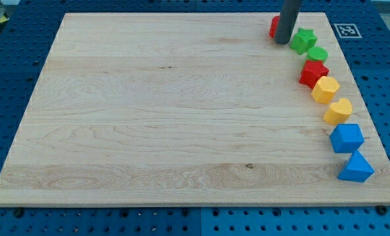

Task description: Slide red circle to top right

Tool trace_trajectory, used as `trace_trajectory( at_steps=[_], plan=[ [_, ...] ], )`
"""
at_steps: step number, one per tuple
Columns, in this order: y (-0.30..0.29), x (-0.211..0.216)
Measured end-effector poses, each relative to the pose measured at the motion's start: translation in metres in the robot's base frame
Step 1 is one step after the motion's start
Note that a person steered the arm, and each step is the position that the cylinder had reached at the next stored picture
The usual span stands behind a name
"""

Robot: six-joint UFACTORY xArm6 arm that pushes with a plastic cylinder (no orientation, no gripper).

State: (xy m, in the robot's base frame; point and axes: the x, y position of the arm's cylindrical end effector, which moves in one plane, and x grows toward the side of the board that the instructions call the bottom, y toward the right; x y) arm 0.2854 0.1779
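The red circle [273, 27] lies near the board's top right, mostly hidden behind my rod; only its left part shows. My tip [282, 42] rests on the board just at the red circle's right and front side, touching or almost touching it. A green star [304, 40] lies just right of the tip.
Down the board's right edge run a green circle [317, 54], a red star [312, 73], a yellow hexagon [326, 89], a yellow heart [339, 111], a blue cube-like block [347, 137] and a blue triangle [356, 167]. The wooden board [168, 111] lies on a blue pegboard table.
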Motion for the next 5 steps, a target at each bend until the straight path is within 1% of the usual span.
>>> trace_trajectory(
  at_steps=[1, 2, 3, 4, 5],
  plan=[
    [-0.007, 0.0],
    [-0.032, -0.011],
    [-0.059, -0.034],
    [-0.066, -0.034],
    [-0.059, -0.034]
  ],
)
